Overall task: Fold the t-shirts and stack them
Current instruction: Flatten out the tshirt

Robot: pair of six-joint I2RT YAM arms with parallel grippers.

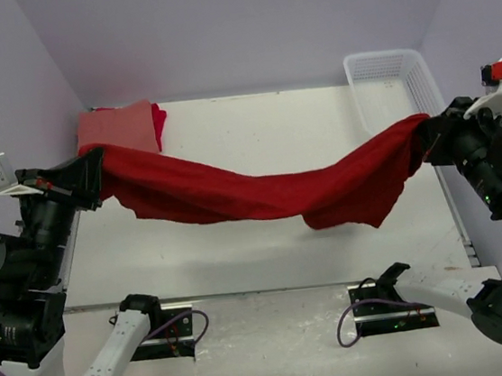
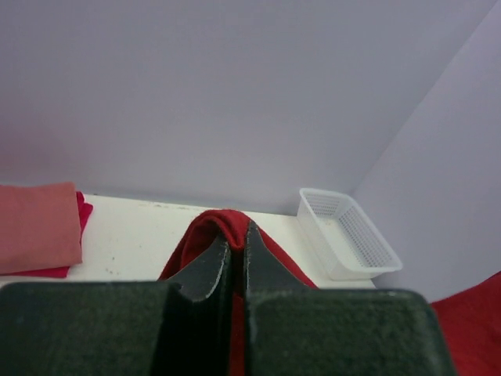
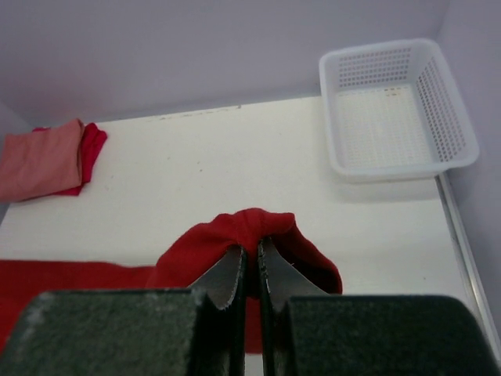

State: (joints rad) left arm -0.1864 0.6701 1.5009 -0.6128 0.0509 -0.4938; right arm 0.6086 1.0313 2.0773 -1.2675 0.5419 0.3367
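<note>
1. Top view: three t-shirts, one orange cloth, two grippers, one basket (image 1: 381, 55); dark red t-shirt (image 1: 252, 192) strung in air over table (image 1: 268, 259) between left gripper (image 1: 93, 170) and right gripper (image 1: 425, 136); salmon-pink t-shirt (image 1: 117, 129) folded atop brighter red t-shirt (image 1: 161, 121), far-left corner.
2. Left wrist: jaws pinched narrow on dark red fold.
3. Right wrist: same tight pinch; only here, basket's perforated floor in full view.

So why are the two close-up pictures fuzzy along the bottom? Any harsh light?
Top view: soft even light, no glare; the dark red cloth t-shirt casts a faint shadow on the white table. Left wrist view: the left gripper is blurred up close. Right wrist view: right gripper likewise, white plastic mesh basket sharp.
</note>
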